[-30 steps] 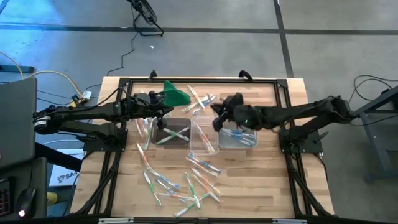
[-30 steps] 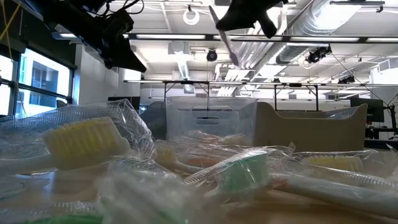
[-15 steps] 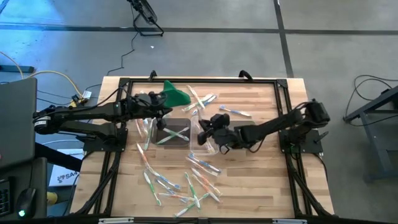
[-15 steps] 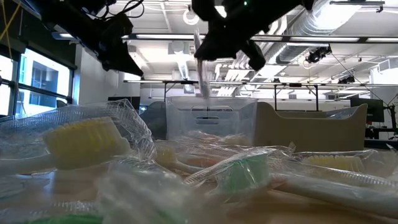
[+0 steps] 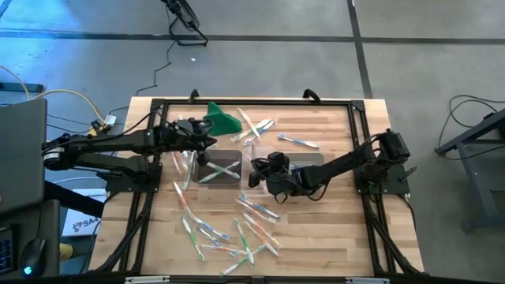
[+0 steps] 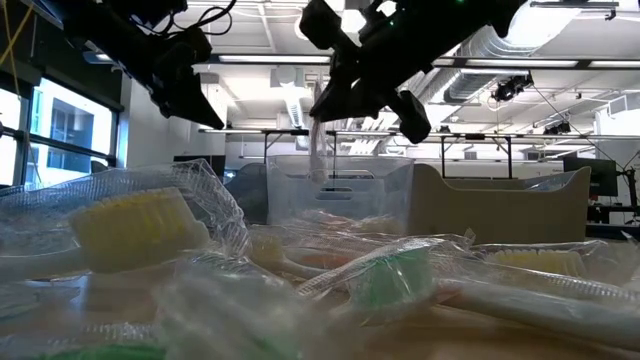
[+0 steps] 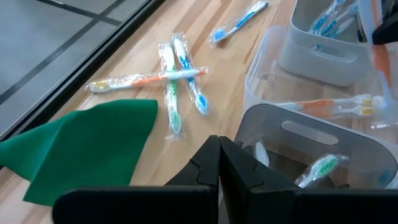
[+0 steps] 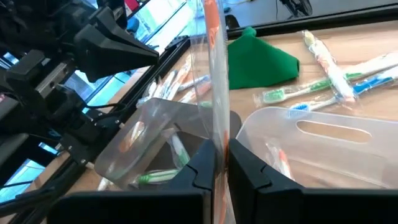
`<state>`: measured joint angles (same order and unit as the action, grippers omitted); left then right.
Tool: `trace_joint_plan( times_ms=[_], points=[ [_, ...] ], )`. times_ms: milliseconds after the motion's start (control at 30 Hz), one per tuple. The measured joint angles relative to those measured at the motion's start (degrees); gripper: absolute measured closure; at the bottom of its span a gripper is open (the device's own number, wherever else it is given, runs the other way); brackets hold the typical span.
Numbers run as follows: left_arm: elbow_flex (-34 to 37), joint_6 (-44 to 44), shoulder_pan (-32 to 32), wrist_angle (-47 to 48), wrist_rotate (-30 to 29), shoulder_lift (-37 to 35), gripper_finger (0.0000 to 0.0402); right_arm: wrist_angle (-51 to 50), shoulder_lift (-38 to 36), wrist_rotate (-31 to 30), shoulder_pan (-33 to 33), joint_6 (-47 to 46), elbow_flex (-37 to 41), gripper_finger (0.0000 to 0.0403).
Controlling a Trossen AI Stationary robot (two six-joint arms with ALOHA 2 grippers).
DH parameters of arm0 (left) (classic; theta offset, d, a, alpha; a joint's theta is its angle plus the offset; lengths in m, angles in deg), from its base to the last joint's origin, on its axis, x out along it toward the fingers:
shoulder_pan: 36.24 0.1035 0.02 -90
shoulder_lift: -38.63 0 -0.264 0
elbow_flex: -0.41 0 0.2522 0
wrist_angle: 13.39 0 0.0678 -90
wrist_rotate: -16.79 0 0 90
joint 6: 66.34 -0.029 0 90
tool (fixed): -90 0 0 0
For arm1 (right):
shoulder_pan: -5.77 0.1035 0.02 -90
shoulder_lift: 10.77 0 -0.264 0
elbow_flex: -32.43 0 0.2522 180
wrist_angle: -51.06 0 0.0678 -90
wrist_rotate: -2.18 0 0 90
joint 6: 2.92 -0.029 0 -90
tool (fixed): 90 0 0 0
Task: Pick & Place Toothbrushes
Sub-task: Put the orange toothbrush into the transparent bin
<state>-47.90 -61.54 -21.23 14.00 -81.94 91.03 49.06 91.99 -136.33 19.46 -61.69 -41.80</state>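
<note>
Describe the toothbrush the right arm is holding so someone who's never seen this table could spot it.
Start at the three plastic tubs in the middle of the wooden table. Above the middle tub hangs the right hand, shut on a wrapped orange-handled toothbrush. It is the only one standing upright in the air; all the others lie flat on the table or in tubs.

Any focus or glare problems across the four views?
Low view: the wrapped toothbrushes up front are soft, and the ceiling lights flare behind the right gripper. High view: a blue cast on the floor at the left. Left wrist view: sharp and evenly lit. Right wrist view: bright glare at the upper left.
</note>
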Motion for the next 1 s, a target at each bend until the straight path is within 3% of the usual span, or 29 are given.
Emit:
trace_joint_plan(
  times_ms=[533, 733, 1000],
  points=[
    [0.0, 0.0, 0.0, 0.0, 0.0, 0.0, 0.0402, -0.8, 2.2, 0.7, 1.6, -1.7, 0.0, 0.039],
    [0.0, 0.0, 0.0, 0.0, 0.1, 0.0, 0.0402, -1.4, 2.8, 3.8, 1.6, -1.7, 0.0, 0.0387],
    [0.0, 0.1, 0.0, 0.0, 0.1, 0.0, 0.0402, -1.7, 2.8, 5.2, 1.2, -1.5, 0.0, 0.0322]
  ],
)
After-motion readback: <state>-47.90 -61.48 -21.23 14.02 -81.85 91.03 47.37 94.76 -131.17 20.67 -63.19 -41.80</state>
